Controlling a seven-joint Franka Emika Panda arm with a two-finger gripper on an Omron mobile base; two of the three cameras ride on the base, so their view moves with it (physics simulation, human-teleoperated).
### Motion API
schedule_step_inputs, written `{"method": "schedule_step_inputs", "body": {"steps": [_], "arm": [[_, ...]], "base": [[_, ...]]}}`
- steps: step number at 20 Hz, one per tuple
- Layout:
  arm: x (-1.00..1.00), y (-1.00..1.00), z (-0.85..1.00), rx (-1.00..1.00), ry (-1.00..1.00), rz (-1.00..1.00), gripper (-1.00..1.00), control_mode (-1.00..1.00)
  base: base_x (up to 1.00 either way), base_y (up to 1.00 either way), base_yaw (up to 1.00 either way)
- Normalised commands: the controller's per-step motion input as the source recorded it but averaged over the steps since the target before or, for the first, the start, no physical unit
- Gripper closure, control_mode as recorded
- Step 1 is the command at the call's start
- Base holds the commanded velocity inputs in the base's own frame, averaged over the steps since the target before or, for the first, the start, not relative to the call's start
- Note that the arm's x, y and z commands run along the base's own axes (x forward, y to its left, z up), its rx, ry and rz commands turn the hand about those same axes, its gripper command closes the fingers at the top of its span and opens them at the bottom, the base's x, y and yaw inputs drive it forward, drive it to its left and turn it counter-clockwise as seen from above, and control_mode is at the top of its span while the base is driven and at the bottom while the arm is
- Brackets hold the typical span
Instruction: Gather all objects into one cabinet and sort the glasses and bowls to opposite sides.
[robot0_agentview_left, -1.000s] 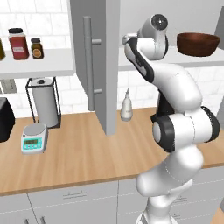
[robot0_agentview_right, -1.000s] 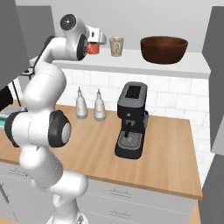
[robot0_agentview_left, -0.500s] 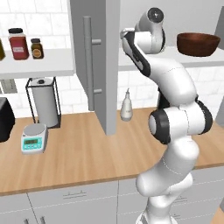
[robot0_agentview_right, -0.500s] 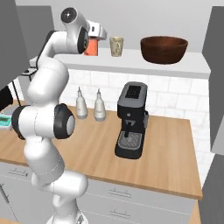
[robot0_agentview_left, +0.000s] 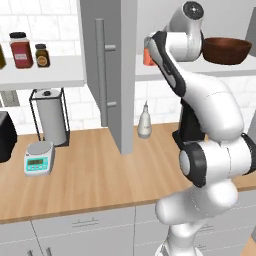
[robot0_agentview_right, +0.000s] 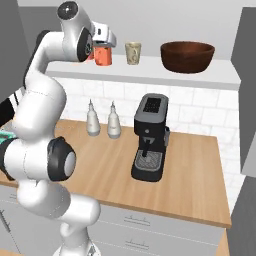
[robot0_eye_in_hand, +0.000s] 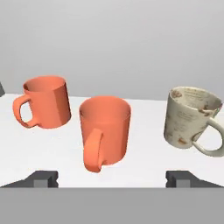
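The gripper (robot0_eye_in_hand: 112, 178) has its jaws wide apart, with the orange cup (robot0_eye_in_hand: 105, 132) standing free ahead of them on the cabinet shelf (robot0_eye_in_hand: 144, 151)

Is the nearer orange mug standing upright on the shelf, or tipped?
Upright. In the hand view the nearer orange mug rests on its base on the white shelf, rim up, its handle facing the camera.

Cup (robot0_agentview_right: 103, 55) left of mug (robot0_agentview_right: 133, 52), bowl (robot0_agentview_right: 187, 56) far right, all on shelf (robot0_agentview_right: 150, 76).
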Motion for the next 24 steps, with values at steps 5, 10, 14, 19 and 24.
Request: {"method": "schedule_step_inputs", "body": {"steps": [5, 10, 14, 19, 24], "arm": [[-1.00, -0.12, -0.63, 0.03, 0.00, 0.19, -1.00, -1.00], [-1.00, -0.56, -0.06, 0.06, -0.32, 0.17, -1.00, -1.00], [-1.00, -0.57, 0.27, 0.04, -0.42, 0.06, -1.00, -1.00], [-1.00, -0.39, 0.02, 0.06, -0.43, 0.08, -1.00, -1.00], [-1.00, -0.21, -0.12, 0.04, -0.45, 0.03, -1.00, -1.00]], "base": [[0.00, 0.00, 0.00], [0.00, 0.00, 0.00], [0.00, 0.00, 0.00], [0.00, 0.00, 0.00], [0.00, 0.00, 0.00]]}}
